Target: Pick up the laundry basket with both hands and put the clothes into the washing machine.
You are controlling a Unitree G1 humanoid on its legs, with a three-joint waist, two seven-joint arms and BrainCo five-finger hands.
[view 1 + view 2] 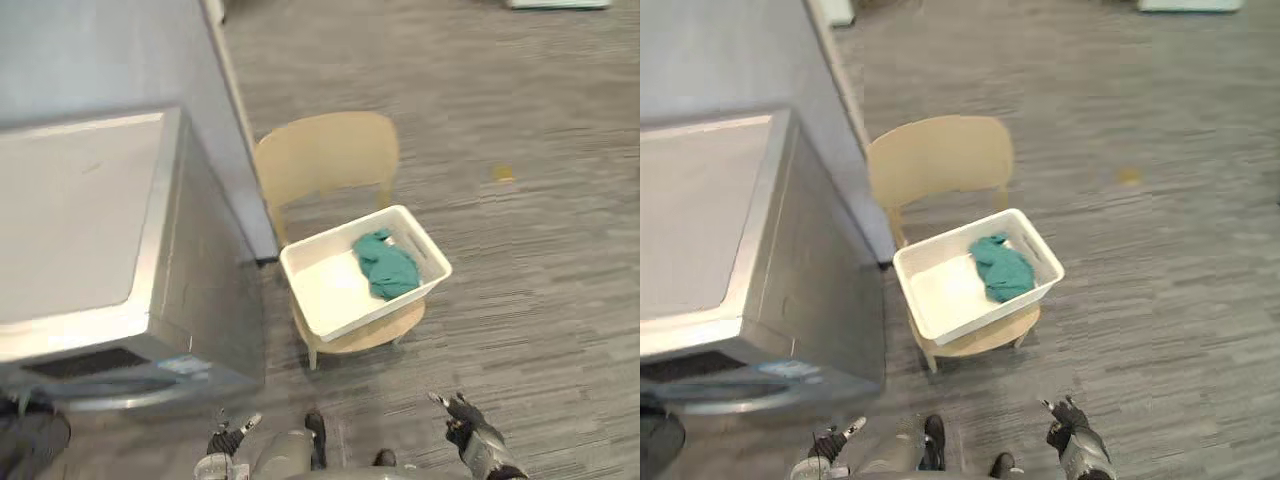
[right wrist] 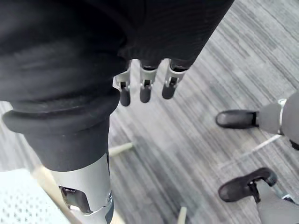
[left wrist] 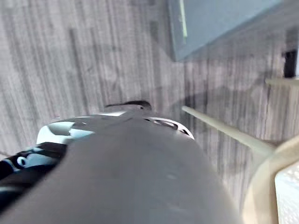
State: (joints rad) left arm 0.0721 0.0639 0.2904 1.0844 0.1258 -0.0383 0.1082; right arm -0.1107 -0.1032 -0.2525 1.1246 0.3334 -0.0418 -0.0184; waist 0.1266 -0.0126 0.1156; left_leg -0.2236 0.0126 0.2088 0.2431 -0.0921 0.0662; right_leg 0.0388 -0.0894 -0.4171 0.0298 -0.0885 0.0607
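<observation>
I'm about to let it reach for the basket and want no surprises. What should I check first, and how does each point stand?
1. Laundry basket resting squarely on the chair: ok.
2. Green cloth inside the basket: ok.
3. Right hand open and empty: ok.
4. Left hand empty: cannot tell; it hangs low, apart from the basket.
5. Both hands at the basket's rim: not ok, neither touches it.
6. Washing machine open for loading: cannot tell.

A laundry corner — washing machine [image 1: 80,220], grey partition [image 1: 110,50], striped grey floor [image 1: 500,100].
</observation>
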